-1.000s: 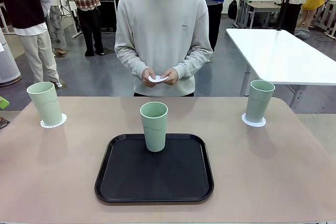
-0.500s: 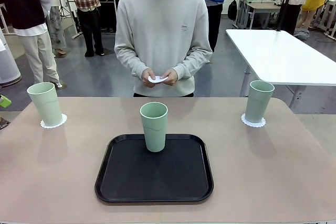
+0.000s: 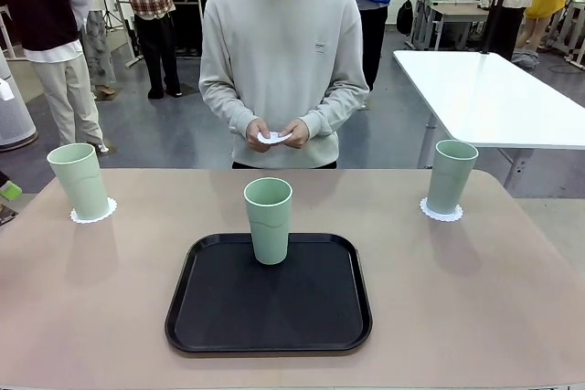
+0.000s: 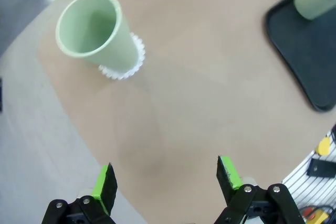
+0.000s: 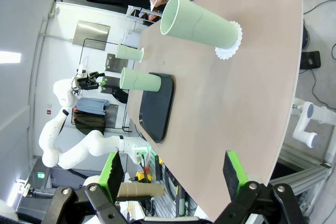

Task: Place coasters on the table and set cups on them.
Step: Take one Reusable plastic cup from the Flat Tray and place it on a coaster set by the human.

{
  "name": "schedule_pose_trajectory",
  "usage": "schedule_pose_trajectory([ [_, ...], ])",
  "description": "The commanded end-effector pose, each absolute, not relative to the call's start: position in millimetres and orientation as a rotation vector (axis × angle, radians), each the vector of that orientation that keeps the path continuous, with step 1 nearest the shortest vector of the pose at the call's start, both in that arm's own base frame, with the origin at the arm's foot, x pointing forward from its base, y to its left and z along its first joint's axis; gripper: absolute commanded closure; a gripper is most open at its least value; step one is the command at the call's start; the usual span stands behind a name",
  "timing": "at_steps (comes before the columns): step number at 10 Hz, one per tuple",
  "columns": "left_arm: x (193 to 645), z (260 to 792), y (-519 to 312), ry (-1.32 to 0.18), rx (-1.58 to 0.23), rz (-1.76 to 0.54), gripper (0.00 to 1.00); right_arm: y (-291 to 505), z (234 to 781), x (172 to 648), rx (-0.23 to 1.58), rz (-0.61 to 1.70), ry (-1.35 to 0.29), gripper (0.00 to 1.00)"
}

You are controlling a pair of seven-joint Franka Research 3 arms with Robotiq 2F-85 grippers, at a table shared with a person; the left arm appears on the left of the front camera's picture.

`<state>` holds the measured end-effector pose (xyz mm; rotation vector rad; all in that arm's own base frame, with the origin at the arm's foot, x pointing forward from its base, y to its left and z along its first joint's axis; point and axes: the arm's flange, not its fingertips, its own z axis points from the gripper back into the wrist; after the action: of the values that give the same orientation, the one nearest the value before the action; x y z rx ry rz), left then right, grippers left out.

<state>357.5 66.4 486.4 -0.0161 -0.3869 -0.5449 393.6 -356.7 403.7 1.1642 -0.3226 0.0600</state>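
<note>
Both empty: left gripper (image 4: 167, 178) jaws apart over bare table (image 4: 210, 87), left cup (image 4: 94, 30) at its 11 o'clock, well apart, standing on left coaster (image 4: 127, 69). Same for right gripper (image 5: 173, 174), jaws apart, with right cup (image 5: 199, 24) on right coaster (image 5: 229, 39) near 12 o'clock, well apart. Three cups: two at the table's 10 and 2 o'clock, middle cup (image 3: 268, 219) on black tray (image 3: 274, 308). Three coasters: two under cups, third coaster (image 3: 272, 138) in person's hands (image 3: 297, 131) at 12 o'clock.
</note>
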Motion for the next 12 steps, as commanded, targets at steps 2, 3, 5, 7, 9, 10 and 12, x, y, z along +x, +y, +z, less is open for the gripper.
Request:
schedule_pose_trajectory([
  [2, 314, 463, 39, -0.3, 0.039, -0.447, 0.0, -357, 405, 393, 1.169, 0.067, -0.319, 0.0],
  [3, 303, 459, 36, -0.253, 0.01, -0.42, 0.0, -357, 405, 393, 1.169, 0.067, -0.319, 0.0],
  [5, 354, 488, 57, -0.329, 0.029, -0.45, 0.0, -357, 405, 393, 1.169, 0.067, -0.319, 0.0],
  [7, 352, 481, 84, -0.332, -0.26, -0.402, 0.0, -357, 405, 393, 1.169, 0.067, -0.319, 0.0],
  [9, 351, 469, 135, -0.32, -0.556, -0.277, 0.0, -357, 405, 393, 1.169, 0.067, -0.319, 0.0],
  [10, 354, 468, 154, -0.286, -0.596, -0.219, 0.0, -357, 405, 393, 1.169, 0.067, -0.319, 0.0],
  [12, 353, 467, 188, -0.29, -0.741, -0.187, 0.0, -357, 405, 393, 1.169, 0.067, -0.319, 0.0],
])
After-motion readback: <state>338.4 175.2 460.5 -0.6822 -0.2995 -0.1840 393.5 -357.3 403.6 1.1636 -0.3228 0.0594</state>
